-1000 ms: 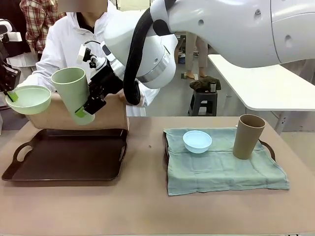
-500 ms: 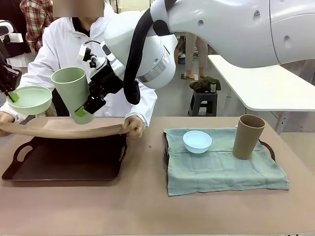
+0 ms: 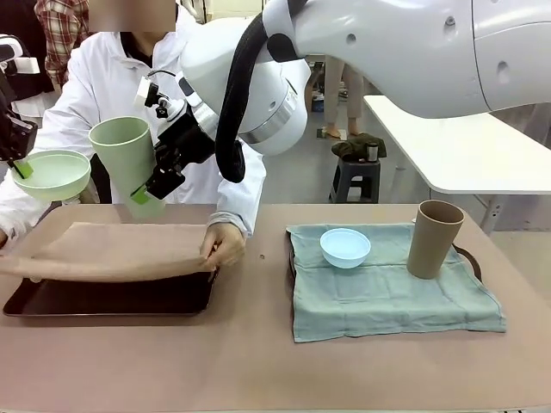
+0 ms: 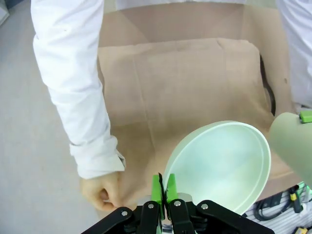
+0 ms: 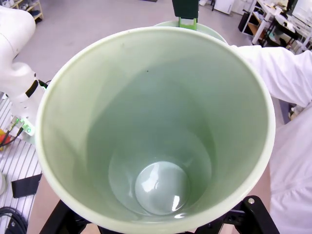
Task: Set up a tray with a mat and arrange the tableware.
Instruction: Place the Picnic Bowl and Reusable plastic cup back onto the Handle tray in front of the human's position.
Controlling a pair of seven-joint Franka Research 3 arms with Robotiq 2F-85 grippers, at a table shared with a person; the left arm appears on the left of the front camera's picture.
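Your bench (image 3: 258, 361) is a plain brown surface filling the lower frame. At lower left a dark tray (image 3: 112, 297) sits on it, partly under a tan mat (image 3: 112, 249). At right a second tray (image 3: 469, 255) lies beneath a green cloth (image 3: 387, 292).

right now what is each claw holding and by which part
Left claw pinches the rim of the pale green round plastic bowl. Right claw grips the tall pale green handleless cup around its lower body.

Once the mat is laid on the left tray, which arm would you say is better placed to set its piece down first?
Probably the left: its gripper holds the green bowl above the mat.
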